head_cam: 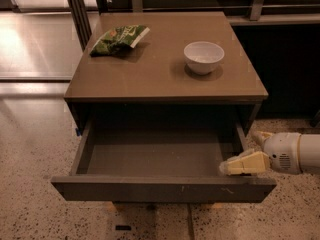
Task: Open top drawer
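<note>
Grey-brown and drawn well out beneath the tabletop (160,74), the top drawer (165,189) looks fully open, so the gripper (239,153), its fingers spread apart at the drawer's right wall, should withdraw sideways without nudging it.

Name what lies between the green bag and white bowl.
Bare cabinet top, in the camera view; the gripper rests at the top drawer's right front corner.

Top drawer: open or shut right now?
Open. The top drawer is pulled well out from under the tabletop, its shallow grey interior exposed. The gripper sits at its right front corner.
</note>
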